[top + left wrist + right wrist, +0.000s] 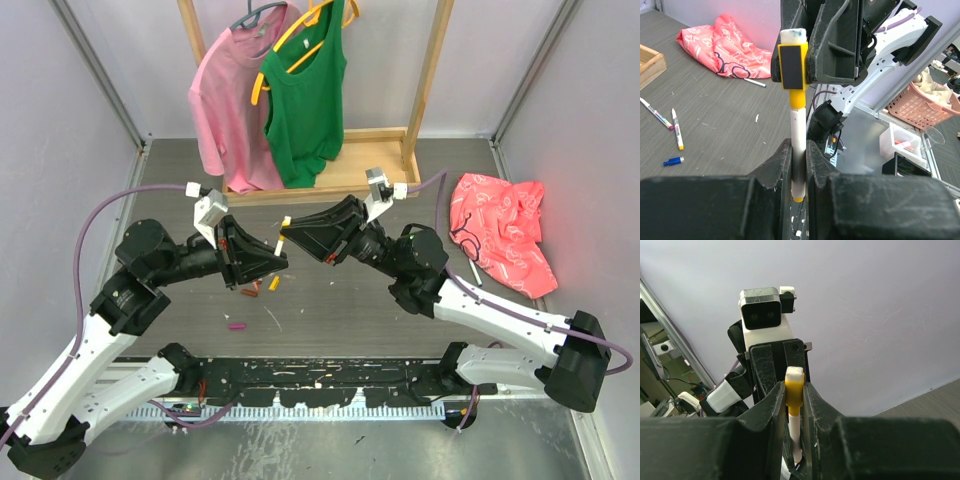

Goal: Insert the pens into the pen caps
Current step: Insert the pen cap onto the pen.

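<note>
while my left gripper (799, 147) and right gripper (794, 387) are both clenched, i am at the capping step.
left grasps the white pen (798, 125) upright by its barrel, right grasps the yellow cap (796, 96) on its top end, above the table (715, 100); next, i judge, right opens and lets go of the cap. spare pens (677, 129) lie on the table.
</note>
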Robot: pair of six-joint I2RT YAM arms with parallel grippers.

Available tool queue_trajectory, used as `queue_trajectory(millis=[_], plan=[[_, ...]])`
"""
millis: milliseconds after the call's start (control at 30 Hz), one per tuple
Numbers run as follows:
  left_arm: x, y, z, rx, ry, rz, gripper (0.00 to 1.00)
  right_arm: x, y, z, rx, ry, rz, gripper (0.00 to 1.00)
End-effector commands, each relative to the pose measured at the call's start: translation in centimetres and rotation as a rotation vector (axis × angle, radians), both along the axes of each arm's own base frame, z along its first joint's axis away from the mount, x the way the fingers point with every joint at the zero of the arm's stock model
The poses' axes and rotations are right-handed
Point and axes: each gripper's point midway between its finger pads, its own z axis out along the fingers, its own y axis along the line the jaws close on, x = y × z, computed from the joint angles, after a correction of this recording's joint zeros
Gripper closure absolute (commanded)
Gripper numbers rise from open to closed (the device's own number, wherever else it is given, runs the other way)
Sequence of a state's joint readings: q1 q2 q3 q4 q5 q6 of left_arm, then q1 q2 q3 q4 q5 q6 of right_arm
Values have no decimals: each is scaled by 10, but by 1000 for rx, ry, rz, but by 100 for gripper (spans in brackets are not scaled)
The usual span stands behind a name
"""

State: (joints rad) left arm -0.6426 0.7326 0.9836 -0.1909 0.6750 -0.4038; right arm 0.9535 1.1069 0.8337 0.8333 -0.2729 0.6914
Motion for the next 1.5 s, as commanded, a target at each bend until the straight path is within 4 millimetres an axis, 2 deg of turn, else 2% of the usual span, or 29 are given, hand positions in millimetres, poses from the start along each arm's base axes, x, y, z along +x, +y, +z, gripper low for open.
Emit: queue_trajectory(millis=[0,333,467,567,667,767,933,1233,1467], plan=[[-3,6,33,-81,-97,24,100,-7,-4,7,45,-9,31,100],[4,10,39,-96,-111,78,100,-16,4,-22,1,49,106,99],[4,9,41,-96,-115,73,100,-21,7,-31,-26,64,130,92],[3,8,42,-94,-116,61,100,-21,6,-31,-30,65,123,83],[2,7,41,-93,-111,55,100,-18,3,-26,-32,57,95,76],[0,7,39,-89,-102,45,100,-16,1,-12,-42,39,69,72],[-3,8,35,-77,-92,35,100,-16,-7,9,-54,-8,22,59],[-4,9,31,-70,-82,39,100,-7,-22,31,-82,-37,-90,50],[-4,9,30,-70,-75,38,100,5,-14,40,-111,-60,-130,44]])
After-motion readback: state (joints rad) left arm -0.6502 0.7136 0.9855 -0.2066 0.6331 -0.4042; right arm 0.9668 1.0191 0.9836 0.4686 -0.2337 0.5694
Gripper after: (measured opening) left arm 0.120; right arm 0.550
